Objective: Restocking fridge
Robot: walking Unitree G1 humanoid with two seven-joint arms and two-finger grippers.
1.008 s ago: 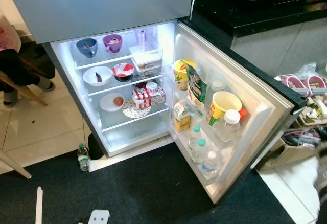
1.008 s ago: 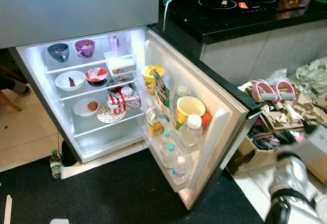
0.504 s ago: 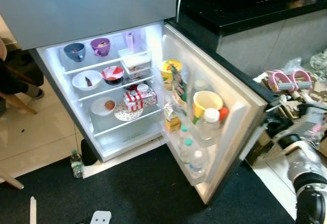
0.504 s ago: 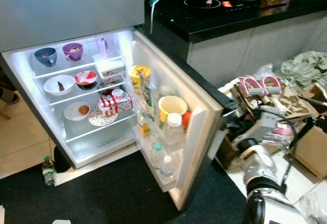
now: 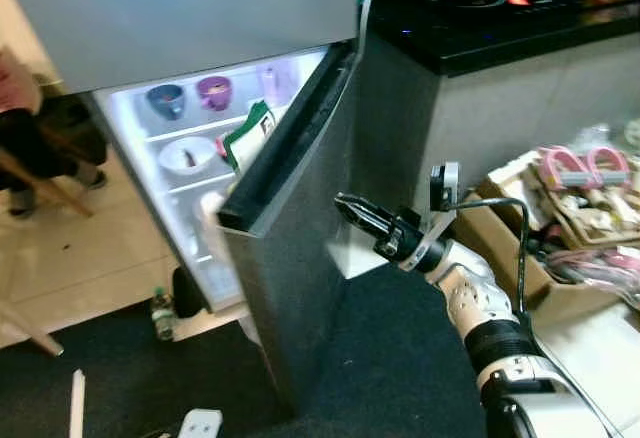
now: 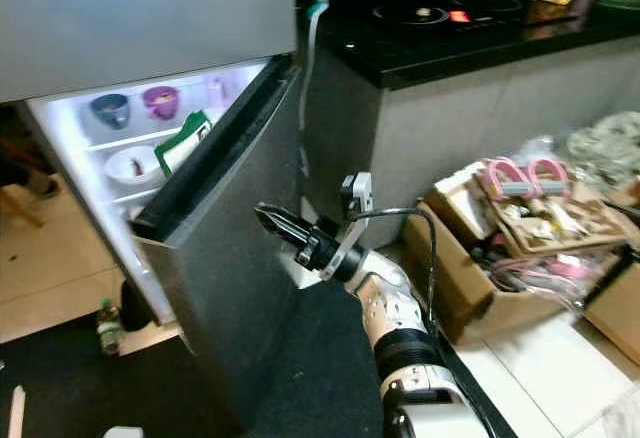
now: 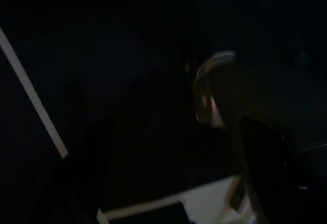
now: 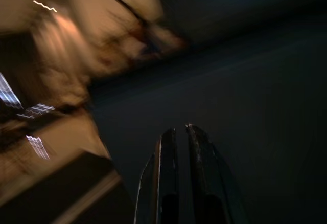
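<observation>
With its two long black fingers pressed together, the right tool (image 5: 345,204) points at the fridge door's (image 5: 300,258) dull grey, speckled outer face; the door hides most lit shelves.

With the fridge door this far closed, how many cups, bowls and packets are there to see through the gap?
Cups: 2, a blue cup and a purple cup
Bowls: 3, two white bowls and a red bowl
Packets: 1, a green packet
Total: 6
</observation>
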